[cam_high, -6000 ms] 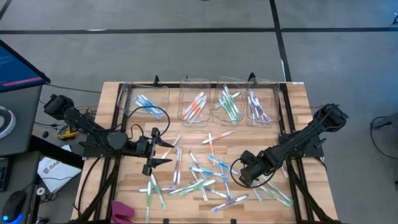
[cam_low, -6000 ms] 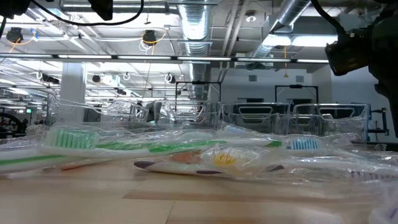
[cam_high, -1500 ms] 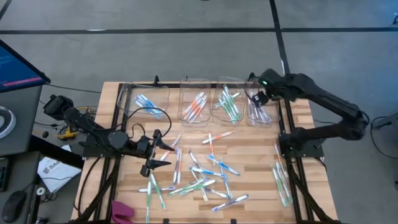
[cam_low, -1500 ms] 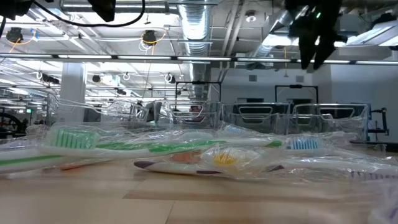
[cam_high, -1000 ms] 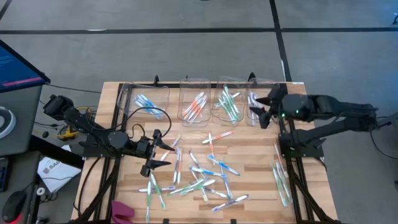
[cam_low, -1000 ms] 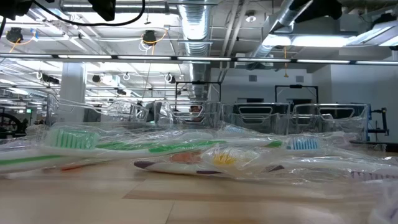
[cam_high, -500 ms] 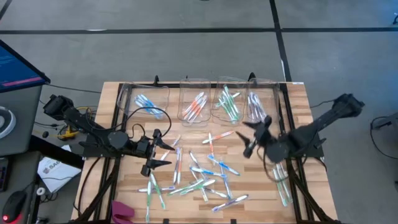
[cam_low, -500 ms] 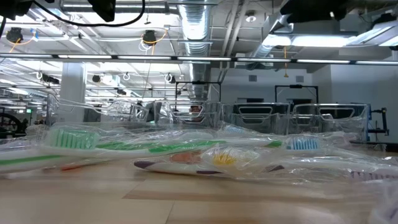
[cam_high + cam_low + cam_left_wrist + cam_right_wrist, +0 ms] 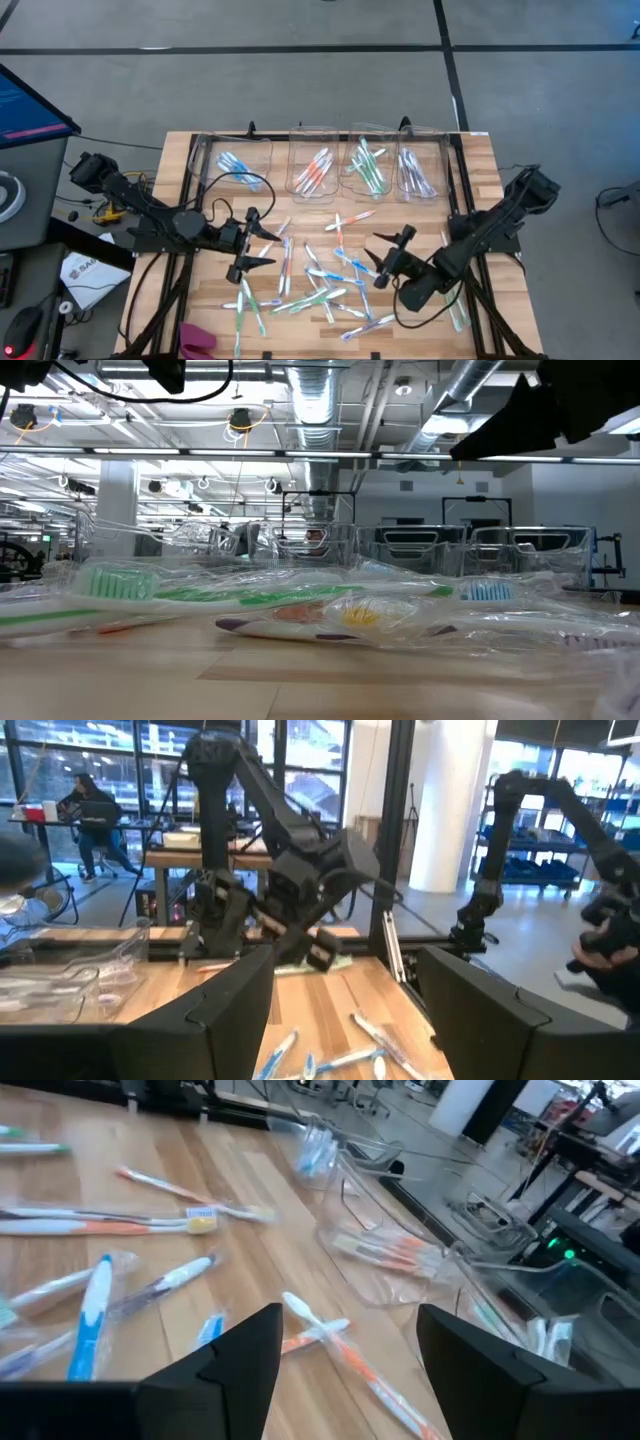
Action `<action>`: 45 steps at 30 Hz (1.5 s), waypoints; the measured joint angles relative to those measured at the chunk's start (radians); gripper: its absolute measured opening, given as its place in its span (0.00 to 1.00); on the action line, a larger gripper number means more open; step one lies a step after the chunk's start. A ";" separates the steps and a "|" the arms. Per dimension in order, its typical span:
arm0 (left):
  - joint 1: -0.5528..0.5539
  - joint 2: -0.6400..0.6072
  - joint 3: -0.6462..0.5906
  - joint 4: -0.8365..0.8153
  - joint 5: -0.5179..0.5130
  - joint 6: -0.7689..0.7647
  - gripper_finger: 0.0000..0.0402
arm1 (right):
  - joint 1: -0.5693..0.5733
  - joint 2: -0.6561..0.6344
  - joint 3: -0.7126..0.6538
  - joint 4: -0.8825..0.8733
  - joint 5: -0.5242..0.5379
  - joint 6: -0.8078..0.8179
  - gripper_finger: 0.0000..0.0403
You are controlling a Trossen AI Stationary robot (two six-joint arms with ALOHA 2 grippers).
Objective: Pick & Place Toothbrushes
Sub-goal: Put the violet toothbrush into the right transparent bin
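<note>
The right gripper (image 9: 389,258) hangs partly open and empty above the loose toothbrushes (image 9: 320,280) scattered on the wooden table (image 9: 480,170), likely ready to grab one. More toothbrushes sit sorted by color in the clear bins (image 9: 320,165) at the back. The left gripper (image 9: 255,245) waits open and empty by the pile's left side.

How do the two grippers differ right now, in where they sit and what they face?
The left gripper is at the left edge of the loose toothbrushes on the table, while the right gripper is above the pile's right side. The left arm reaches in from the table's left, the right arm from its right. Both grippers are open and hold nothing.
</note>
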 joint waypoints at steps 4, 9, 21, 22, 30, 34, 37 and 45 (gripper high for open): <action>0.000 -0.002 0.000 0.030 0.000 0.000 0.60 | -0.005 0.024 0.000 0.058 -0.029 0.000 0.56; 0.000 -0.002 0.000 0.020 0.001 0.000 0.60 | -0.006 0.028 0.001 0.076 -0.037 0.000 0.56; -0.029 0.161 0.002 -0.064 -0.019 0.101 0.60 | -0.018 0.028 0.001 0.083 -0.040 -0.009 0.56; -0.039 0.175 0.010 -0.077 -0.019 0.116 0.60 | -0.018 0.028 0.001 0.083 -0.040 -0.009 0.56; -0.138 0.197 0.147 -0.520 -0.237 -0.031 0.60 | -0.018 0.028 0.001 0.082 -0.058 -0.012 0.56; -0.174 0.197 0.197 -0.769 -0.245 -0.263 0.60 | -0.021 0.028 0.001 0.082 -0.060 -0.011 0.56; -0.211 0.197 0.208 -0.815 -0.176 -0.337 0.59 | -0.024 0.028 0.001 0.082 -0.061 -0.012 0.56; -0.316 0.271 0.198 -0.808 -0.141 -0.346 0.52 | -0.030 0.028 0.001 0.082 -0.061 -0.035 0.56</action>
